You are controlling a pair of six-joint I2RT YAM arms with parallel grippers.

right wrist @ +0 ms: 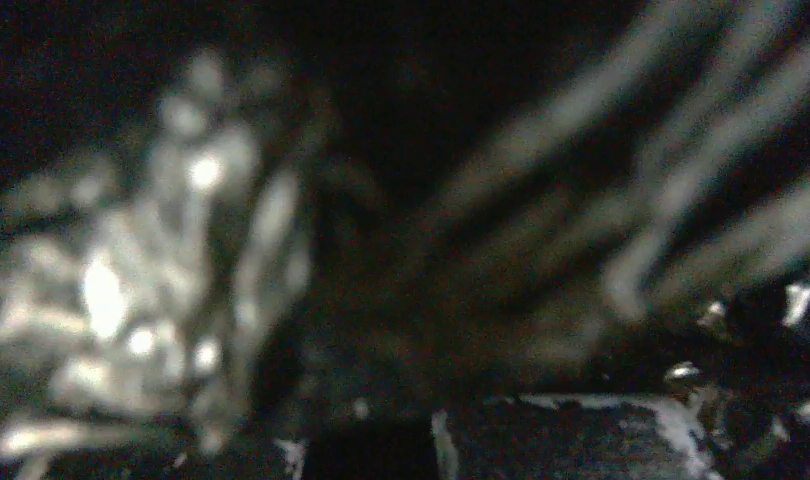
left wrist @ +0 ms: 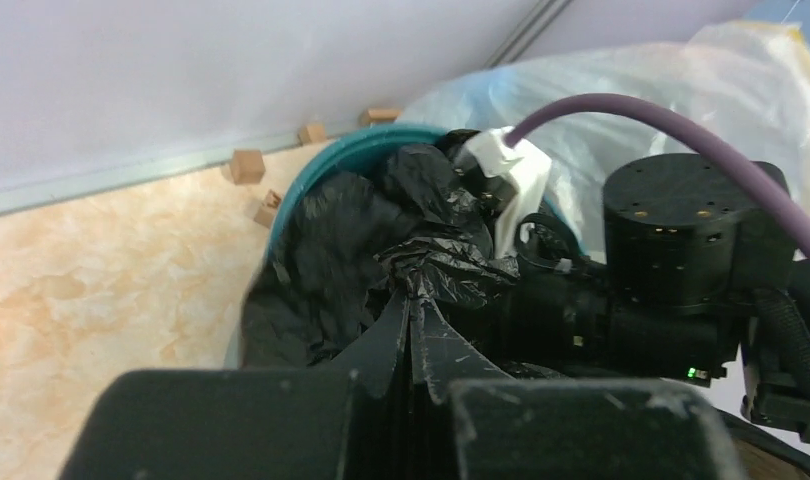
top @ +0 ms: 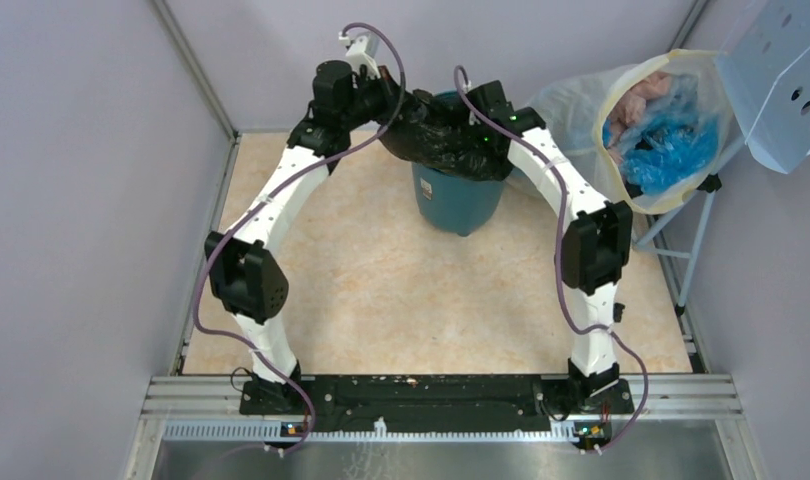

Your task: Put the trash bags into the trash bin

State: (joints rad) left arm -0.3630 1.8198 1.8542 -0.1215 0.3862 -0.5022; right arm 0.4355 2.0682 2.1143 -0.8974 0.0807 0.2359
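I see the left gripper (left wrist: 413,300) clamped on the black trash bag (left wrist: 326,250) over the trash bin (top: 459,205); right gripper (top: 471,125) closed amid its folds

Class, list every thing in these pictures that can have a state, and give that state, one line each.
trash bag: crumpled, spread over the bin's mouth, partly hanging outside.
trash bin: upright, mouth covered by the bag.
left gripper: shut on a pinch of the trash bag.
right gripper: shut, against the bag; grip hidden.
translucent sack: open, part filled.
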